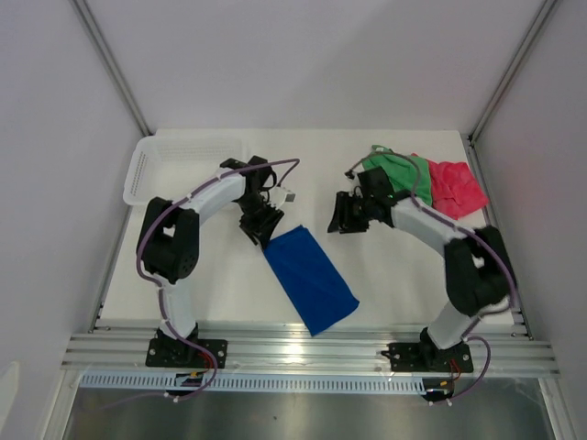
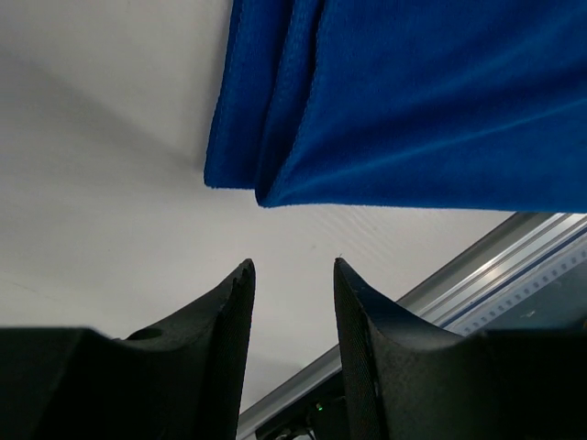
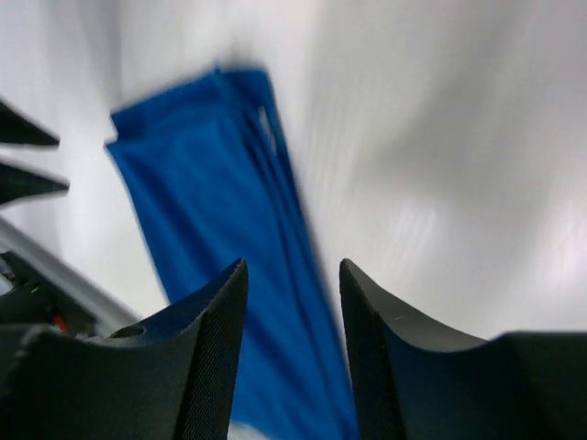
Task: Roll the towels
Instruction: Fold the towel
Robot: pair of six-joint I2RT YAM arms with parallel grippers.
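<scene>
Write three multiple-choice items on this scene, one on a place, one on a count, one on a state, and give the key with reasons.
1. The white basket stands at the table's: A far left corner; B far right corner; C near edge.
2. Towels in view: A two; B three; C four.
3. The left fingers are: A apart and empty; B shut on cloth; C out of view.
Key: 1 A, it sits at the top left of the overhead view. 2 B, a blue towel, a green towel and a pink towel. 3 A, the left wrist view shows only bare table between them.
</scene>
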